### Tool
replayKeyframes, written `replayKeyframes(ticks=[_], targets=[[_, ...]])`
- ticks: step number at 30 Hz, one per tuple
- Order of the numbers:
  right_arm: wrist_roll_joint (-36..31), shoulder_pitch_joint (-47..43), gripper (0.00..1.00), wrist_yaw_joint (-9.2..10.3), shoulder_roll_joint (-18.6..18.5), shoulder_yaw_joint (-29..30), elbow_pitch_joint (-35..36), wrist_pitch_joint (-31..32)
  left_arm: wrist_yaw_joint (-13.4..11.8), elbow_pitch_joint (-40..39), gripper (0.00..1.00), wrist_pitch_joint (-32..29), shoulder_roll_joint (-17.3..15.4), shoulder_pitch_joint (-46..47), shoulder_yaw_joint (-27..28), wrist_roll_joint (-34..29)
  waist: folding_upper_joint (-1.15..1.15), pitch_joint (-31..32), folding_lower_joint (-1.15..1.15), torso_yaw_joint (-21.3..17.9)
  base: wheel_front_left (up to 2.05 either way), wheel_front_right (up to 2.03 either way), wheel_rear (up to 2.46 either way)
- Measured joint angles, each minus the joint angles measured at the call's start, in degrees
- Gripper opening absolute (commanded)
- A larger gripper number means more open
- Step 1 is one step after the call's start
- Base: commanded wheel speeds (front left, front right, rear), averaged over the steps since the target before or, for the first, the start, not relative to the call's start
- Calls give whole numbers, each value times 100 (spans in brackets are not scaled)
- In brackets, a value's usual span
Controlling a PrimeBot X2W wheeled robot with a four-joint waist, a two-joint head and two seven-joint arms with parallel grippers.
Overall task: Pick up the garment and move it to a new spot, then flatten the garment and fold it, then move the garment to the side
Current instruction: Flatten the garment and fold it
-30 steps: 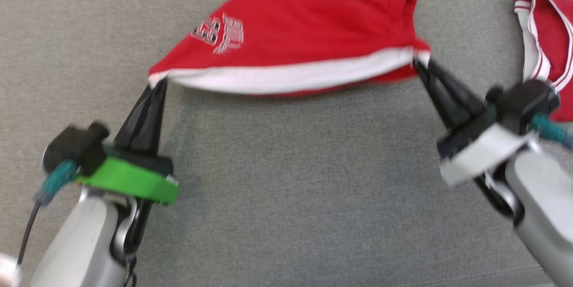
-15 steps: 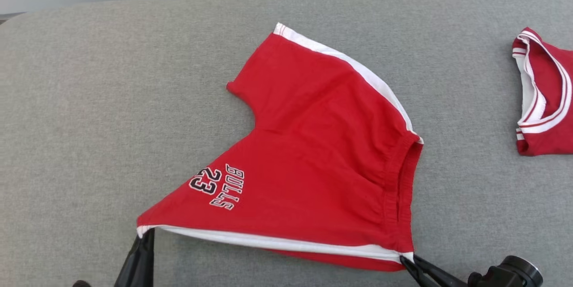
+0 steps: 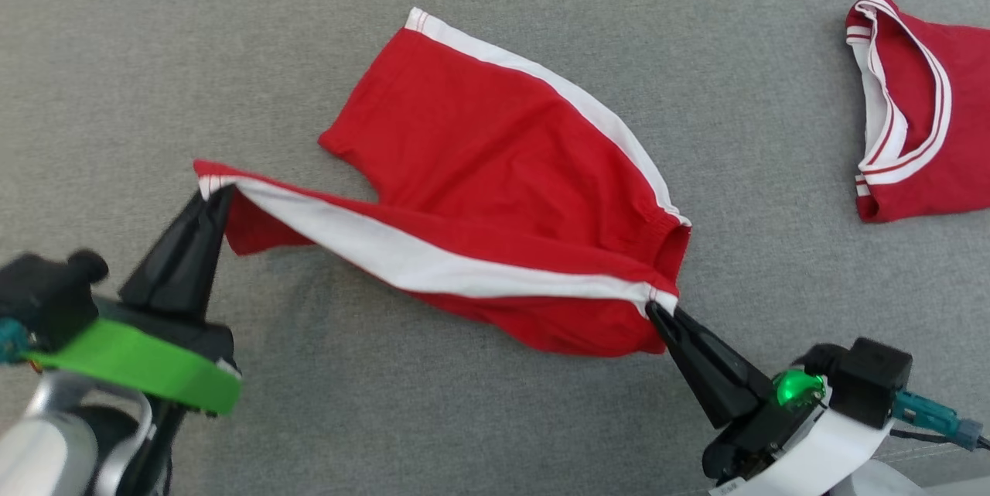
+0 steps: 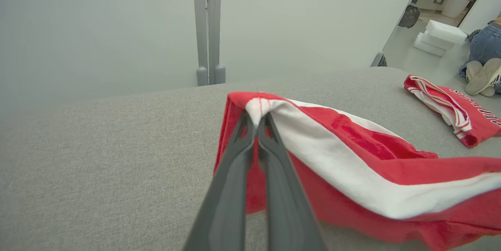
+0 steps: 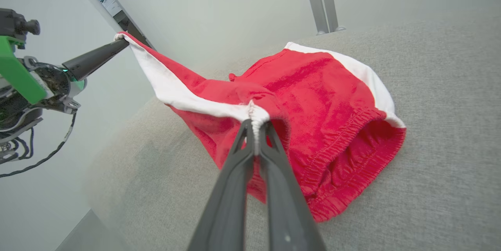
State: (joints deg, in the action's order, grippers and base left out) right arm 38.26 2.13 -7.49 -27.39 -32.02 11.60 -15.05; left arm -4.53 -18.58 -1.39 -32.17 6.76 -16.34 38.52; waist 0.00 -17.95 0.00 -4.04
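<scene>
The garment [image 3: 495, 148] is a pair of red shorts with white side stripes, lying on the grey padded surface [image 3: 495, 419]. Its near leg is lifted and turned over toward the far leg, white stripe stretched between my two grippers. My left gripper [image 3: 215, 193] is shut on the hem corner [image 4: 258, 104] at the left. My right gripper [image 3: 656, 309] is shut on the waistband corner [image 5: 256, 116] at the lower right. The far leg [image 5: 332, 82] rests flat on the surface. In the right wrist view my left gripper [image 5: 117, 41] holds the stripe's far end raised.
A second red garment with white trim [image 3: 920, 117] lies at the right edge of the surface [image 4: 450, 106]. Beyond the surface stands a pale wall with a grey post [image 4: 207, 27]. A person's shoe and jeans [image 4: 483, 71] show on the floor far right.
The near leg has been lifted and swung over toward the far leg, hiding the printed lettering. The left gripper rose and moved farther away with the hem. The head camera also shifted.
</scene>
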Motion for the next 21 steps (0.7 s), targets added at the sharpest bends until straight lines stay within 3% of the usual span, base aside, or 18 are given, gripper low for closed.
replayKeyframes(ticks=[5,12,21], targets=[[617,688,0,0,448,-261,-240,0,268,407,0,-1117,-414,1751,-52,-19,0,-323,0,-343,0,0,0],[1194,1440,0,0,1198,-537,-866,0,639,1404,0,-2498,-485,3350,-541,64,0,-651,0,-952,0,0,0],[1454,1635,0,0,1544,-398,-1058,0,758,2347,0,-2942,-341,4156,-875,-71,0,-903,0,-1617,0,0,0]])
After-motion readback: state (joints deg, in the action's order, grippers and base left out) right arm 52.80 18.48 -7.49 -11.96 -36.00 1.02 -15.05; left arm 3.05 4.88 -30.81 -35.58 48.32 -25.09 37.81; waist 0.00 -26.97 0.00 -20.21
